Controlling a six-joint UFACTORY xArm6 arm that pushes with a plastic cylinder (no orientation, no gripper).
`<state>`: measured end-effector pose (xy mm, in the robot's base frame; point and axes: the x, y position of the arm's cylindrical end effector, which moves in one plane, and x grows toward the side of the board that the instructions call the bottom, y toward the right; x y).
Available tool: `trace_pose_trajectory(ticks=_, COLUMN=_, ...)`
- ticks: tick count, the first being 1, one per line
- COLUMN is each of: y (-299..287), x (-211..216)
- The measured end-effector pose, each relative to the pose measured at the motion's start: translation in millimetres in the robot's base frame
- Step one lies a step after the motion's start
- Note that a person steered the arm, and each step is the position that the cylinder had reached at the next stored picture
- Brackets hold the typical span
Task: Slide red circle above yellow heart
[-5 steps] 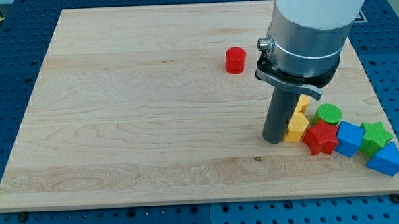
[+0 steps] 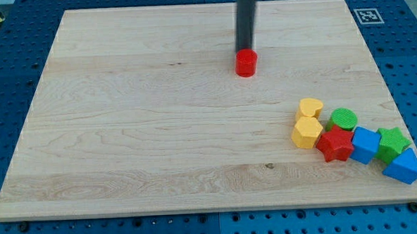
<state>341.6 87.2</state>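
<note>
The red circle (image 2: pixel 245 62) sits on the wooden board, right of the middle and toward the view's top. My tip (image 2: pixel 244 50) stands just above it in the view, touching or almost touching its far edge. The yellow heart (image 2: pixel 309 107) lies at the right, lower than the red circle and well to its right. It is the top-left piece of a cluster of blocks.
The cluster at the lower right holds a yellow hexagon (image 2: pixel 307 133), a red star (image 2: pixel 335 144), a green circle (image 2: pixel 344 118), a blue cube (image 2: pixel 365 144), a green star (image 2: pixel 393 143) and a blue triangle (image 2: pixel 404 167). A marker tag (image 2: pixel 368 15) sits at the board's top right corner.
The rod has moved from beside the yellow blocks at the lower right up and left to just above the red circle. No block has moved.
</note>
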Motion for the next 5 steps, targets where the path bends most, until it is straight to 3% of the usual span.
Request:
trace_pose_trajectory(ticks=3, y=-37.8, x=-15.2)
trace_pose_trajectory(ticks=5, y=-24.6, x=42.9)
